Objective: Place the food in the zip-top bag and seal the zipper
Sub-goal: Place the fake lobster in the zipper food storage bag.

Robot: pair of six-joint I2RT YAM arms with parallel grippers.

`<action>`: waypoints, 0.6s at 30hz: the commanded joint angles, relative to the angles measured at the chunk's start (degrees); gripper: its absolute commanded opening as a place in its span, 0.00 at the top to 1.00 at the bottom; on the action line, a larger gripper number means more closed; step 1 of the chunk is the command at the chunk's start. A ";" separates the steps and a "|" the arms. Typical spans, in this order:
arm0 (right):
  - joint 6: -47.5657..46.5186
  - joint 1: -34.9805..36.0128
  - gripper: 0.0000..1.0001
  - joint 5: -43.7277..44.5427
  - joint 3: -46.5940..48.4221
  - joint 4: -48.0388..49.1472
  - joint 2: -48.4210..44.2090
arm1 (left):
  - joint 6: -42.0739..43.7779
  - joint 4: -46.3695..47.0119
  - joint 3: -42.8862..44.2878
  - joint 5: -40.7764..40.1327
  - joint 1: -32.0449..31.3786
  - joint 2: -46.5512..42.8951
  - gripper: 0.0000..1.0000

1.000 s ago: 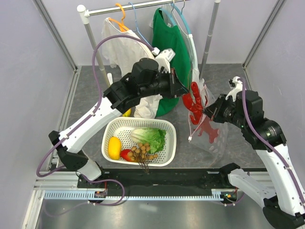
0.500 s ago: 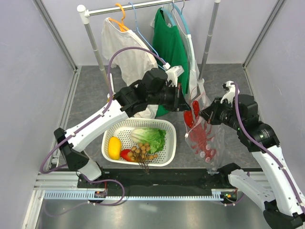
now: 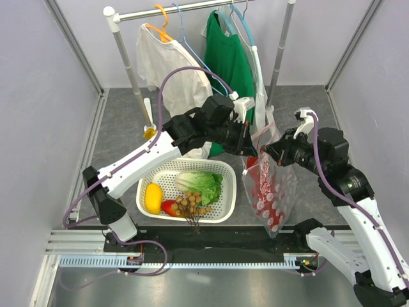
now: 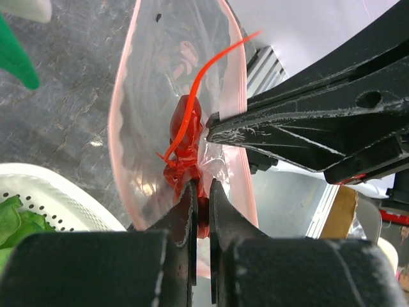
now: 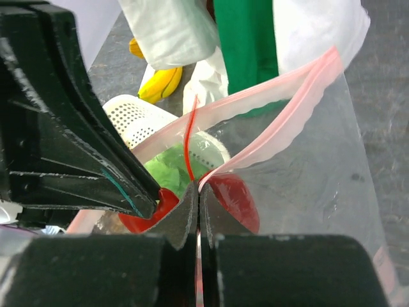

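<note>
Top external: lobster [image 3: 261,188] upright, antennae upward.

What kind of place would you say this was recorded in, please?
Probably a robot lab test cell: pale walls on aluminium posts, a clothes rail hung with shirts, and a basket of toy food.

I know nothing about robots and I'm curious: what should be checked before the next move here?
1. Bag mouth open: ok.
2. Right claw pinching the rim: ok.
3. Left claw shut on lobster: ok.
4. Lobster body below the rim: ok.
5. Antenna clear of zipper: not ok, it crosses it.
6. All food bagged: not ok, lettuce lies in basket.
</note>
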 commanded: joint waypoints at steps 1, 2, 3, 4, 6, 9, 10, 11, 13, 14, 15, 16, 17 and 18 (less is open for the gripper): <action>-6.68 -0.05 1.00 -1.77 -0.96 7.30 -1.73 | 3.43 -1.41 3.06 5.25 -0.57 0.67 0.98; -8.43 0.03 1.00 -1.77 -1.04 8.27 -1.73 | 3.52 -1.50 2.80 6.13 -0.65 0.76 0.98; -9.40 0.04 1.00 -1.94 -1.39 8.71 -1.82 | 3.78 -1.59 2.71 7.70 -0.74 1.10 0.98; -10.02 -0.05 1.00 -1.94 -1.57 9.06 -1.64 | 3.78 -2.11 2.62 7.89 -0.83 1.54 0.98; -11.86 0.04 1.00 -2.82 -2.10 10.56 -1.47 | 3.61 -2.38 2.18 6.93 -1.09 1.98 0.98; -13.80 -0.05 1.00 -5.36 -3.24 12.75 -1.81 | 3.26 -2.73 2.62 6.05 -1.09 3.30 0.98; -14.68 0.03 1.00 -7.63 -3.42 12.93 -1.82 | 3.26 -2.73 2.97 6.05 -1.09 4.26 0.98; -15.38 -0.05 1.00 -8.44 -3.76 13.46 -1.90 | 3.17 -2.90 3.49 6.05 -1.09 4.62 0.98; -17.39 0.03 1.00 -10.20 -4.21 13.81 -2.25 | 2.99 -2.99 3.67 6.05 -1.09 5.41 0.98; -18.02 0.04 1.00 -11.51 -4.56 13.99 -2.52 | 3.08 -3.08 3.67 6.13 -1.09 5.94 0.98; -18.29 0.04 1.00 -11.70 -4.65 14.16 -2.78 | 3.17 -3.26 3.59 5.96 -1.09 6.20 0.98; -18.64 0.04 1.00 -11.96 -4.82 14.17 -3.31 | 3.52 -3.43 3.67 5.61 -1.09 6.38 0.98; -18.73 -0.05 1.00 -12.14 -5.00 14.08 -3.40 | 4.48 -3.43 3.50 5.35 -1.09 6.38 0.98; -18.81 -0.14 1.00 -12.05 -5.09 14.16 -3.66 | 4.83 -3.35 3.59 5.17 -1.09 6.29 0.93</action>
